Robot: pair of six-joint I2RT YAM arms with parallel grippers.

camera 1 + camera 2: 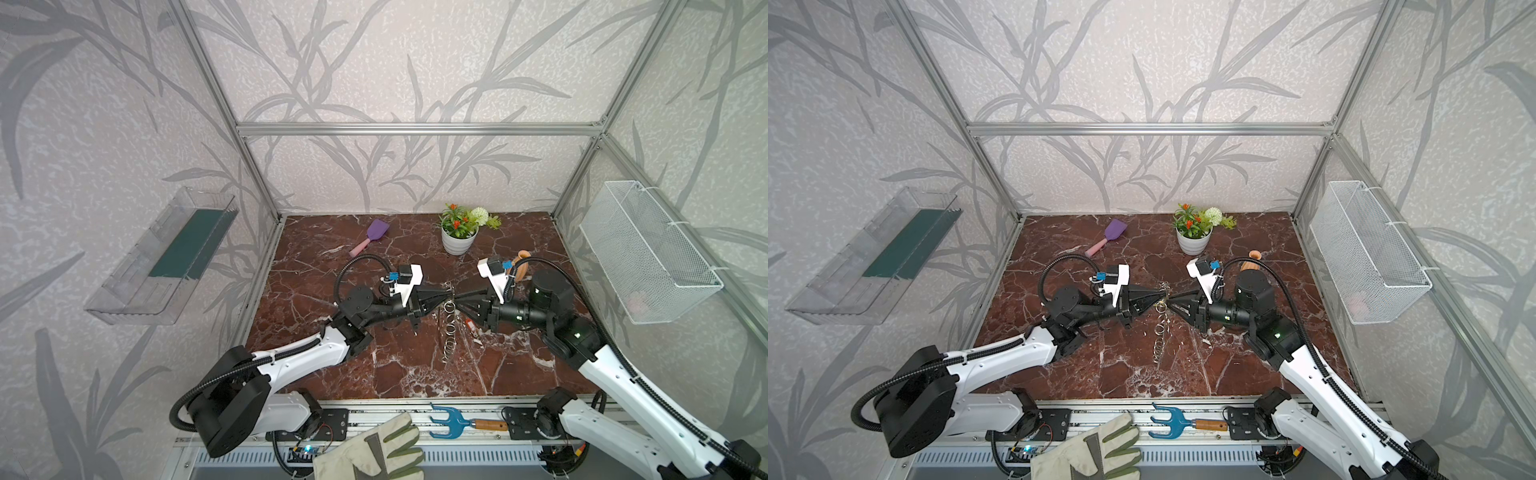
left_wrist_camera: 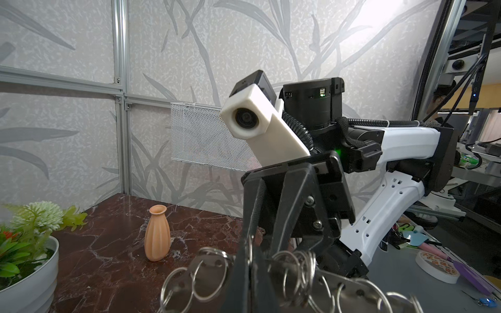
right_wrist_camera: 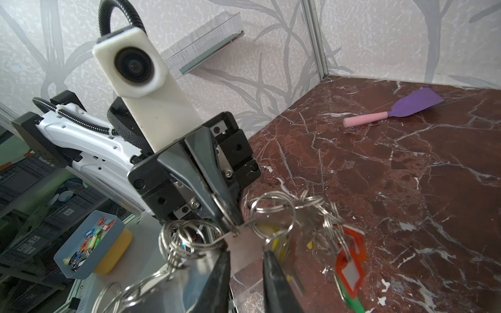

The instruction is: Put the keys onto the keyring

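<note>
The keyring (image 1: pixel 449 328) is a grey band fringed with silver rings. It hangs in the middle of both top views, from my left gripper (image 1: pixel 446 296) well above the table. In the left wrist view that gripper (image 2: pixel 250 260) is shut on the band (image 2: pixel 349 295), with rings on either side. My right gripper (image 1: pixel 459 298) meets it tip to tip. In the right wrist view the right gripper (image 3: pixel 246 253) is open, with a narrow gap at the band's edge (image 3: pixel 195 279). Red (image 3: pixel 349 271), green (image 3: pixel 352 300) and yellow (image 3: pixel 279 244) keys hang from rings beside it.
On the marble table are a white flower pot (image 1: pixel 457 243), a purple spatula (image 1: pixel 372 237) and an orange vase (image 1: pixel 520 266) behind the right wrist. A wire basket (image 1: pixel 648 253) and a clear shelf (image 1: pixel 166 257) hang on the side walls. A glove (image 1: pixel 374 453) and blue rake (image 1: pixel 453 422) lie on the front rail.
</note>
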